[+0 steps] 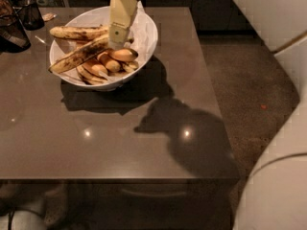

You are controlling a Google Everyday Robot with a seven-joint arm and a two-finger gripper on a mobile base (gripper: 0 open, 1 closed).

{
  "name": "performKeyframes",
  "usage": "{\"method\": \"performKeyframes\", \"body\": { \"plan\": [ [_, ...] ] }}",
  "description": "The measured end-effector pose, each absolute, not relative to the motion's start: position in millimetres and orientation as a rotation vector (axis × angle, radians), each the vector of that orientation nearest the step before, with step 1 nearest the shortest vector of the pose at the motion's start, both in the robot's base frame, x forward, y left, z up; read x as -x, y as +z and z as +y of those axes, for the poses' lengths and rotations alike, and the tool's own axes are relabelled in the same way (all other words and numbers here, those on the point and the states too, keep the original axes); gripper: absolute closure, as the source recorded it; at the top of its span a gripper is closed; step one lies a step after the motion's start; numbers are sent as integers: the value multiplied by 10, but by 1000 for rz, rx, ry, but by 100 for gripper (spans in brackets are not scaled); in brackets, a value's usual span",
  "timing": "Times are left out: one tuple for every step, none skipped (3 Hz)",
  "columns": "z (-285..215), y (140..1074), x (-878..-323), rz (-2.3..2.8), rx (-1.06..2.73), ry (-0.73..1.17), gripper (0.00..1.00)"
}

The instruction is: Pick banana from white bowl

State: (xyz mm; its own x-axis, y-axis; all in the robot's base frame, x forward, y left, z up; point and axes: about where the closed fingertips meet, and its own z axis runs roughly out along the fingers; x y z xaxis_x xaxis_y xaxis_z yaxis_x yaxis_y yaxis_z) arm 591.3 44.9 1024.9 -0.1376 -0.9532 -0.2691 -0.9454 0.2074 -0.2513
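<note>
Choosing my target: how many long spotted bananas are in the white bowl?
2. The shorter banana lies by the white bowl's far rim; the longest banana runs diagonally before it, claw over its right end. Others may hide beneath.

Saw glossy white bowl (pixel 76 19), paper-lined, on smooth, reflective table (pixel 96 152). Noted matt cream plastic hand (pixel 117 41) over bowl.
</note>
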Motion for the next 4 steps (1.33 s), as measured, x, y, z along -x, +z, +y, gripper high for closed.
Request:
{"method": "performKeyframes", "body": {
  "plan": [
    [512, 10125, -5886, 2144, 1766, 53, 0],
    [575, 10006, -5855, 2178, 1761, 115, 0],
    [607, 9943, -5868, 2209, 1745, 149, 0],
    [567, 9944, -5947, 2244, 1697, 148, 7]
  ]
}}
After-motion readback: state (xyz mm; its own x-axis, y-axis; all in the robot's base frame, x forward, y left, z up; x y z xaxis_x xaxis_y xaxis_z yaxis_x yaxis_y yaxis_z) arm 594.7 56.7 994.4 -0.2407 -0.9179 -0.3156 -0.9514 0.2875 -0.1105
